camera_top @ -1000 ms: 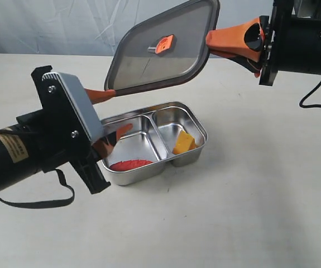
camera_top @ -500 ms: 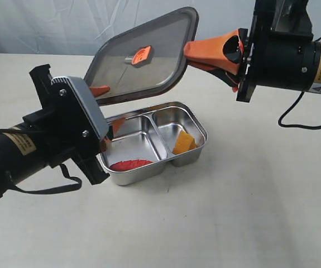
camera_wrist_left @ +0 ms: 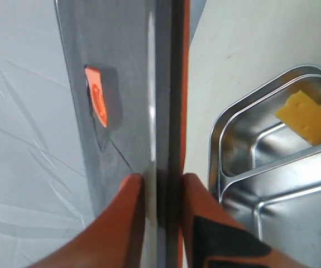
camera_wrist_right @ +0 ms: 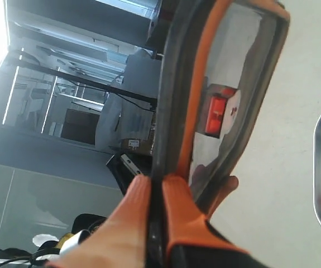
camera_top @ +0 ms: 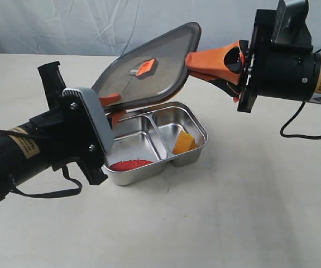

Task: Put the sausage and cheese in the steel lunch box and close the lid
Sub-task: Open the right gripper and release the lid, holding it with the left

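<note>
the right gripper (camera_top: 189, 60) has its orange fingers pressed together on the rim of the lid (camera_top: 166, 50), at the lid's higher end. the left gripper (camera_wrist_left: 161, 181) takes the opposite, lower end: in the left wrist view one orange finger stands on each face of the rim, and both seem to press against it, so this gripper looks clamped on the lid too. the lid is dark and half transparent, with a small orange valve tab (camera_top: 143, 68) in its centre. it hangs in the air between the two grippers, tilted, above the back part of the steel lunch box (camera_top: 127, 177). the box stands open on the pale table (camera_top: 233, 212). the red sausage (camera_top: 131, 164) lies in the larger compartment, close to the front wall. the yellow-orange cheese (camera_top: 183, 142) lies in the smaller compartment, on the other side of the divider.
</note>
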### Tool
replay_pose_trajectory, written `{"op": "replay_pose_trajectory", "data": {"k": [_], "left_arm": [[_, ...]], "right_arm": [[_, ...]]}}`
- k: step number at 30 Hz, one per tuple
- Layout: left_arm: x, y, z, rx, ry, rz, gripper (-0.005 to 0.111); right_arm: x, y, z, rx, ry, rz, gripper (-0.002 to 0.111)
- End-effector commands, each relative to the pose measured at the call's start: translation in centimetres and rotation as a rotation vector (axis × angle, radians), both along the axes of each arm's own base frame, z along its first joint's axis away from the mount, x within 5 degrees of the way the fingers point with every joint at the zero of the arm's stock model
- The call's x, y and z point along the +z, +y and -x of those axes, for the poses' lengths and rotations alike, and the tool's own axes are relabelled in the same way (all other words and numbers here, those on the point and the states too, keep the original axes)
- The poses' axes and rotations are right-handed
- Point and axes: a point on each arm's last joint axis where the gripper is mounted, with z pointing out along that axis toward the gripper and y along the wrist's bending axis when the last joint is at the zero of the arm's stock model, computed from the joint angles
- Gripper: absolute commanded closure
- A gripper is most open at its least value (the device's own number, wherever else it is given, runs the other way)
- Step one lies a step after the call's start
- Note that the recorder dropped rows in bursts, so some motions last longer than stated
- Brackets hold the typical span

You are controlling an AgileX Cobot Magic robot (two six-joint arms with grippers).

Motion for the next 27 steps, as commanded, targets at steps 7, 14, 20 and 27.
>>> {"op": "replay_pose_trajectory", "data": {"k": [7,14,20,27], "left_arm": [[0.3,-0.7,-0.2,-0.004,0.067,0.007,0.107],[0.5,-1.6,-0.9,0.055,0.090,0.008,0.107],[-0.2,-2.5,-1.2,0.095,0.097,-0.051,0.107],[-0.8,-3.9,-0.8,0.115,0.079,-0.106,0.107]], "right_arm": [[-1.3,-0.3,-0.5,-0.075,0.016,0.154,0.109],[-1.6,-0.4,-0.6,-0.086,0.012,0.188,0.099],[-2.0,-0.6,-0.9,-0.125,0.012,0.233,0.037],[-2.3,-0.7,-1.0,-0.126,0.001,0.278,0.007]]}}
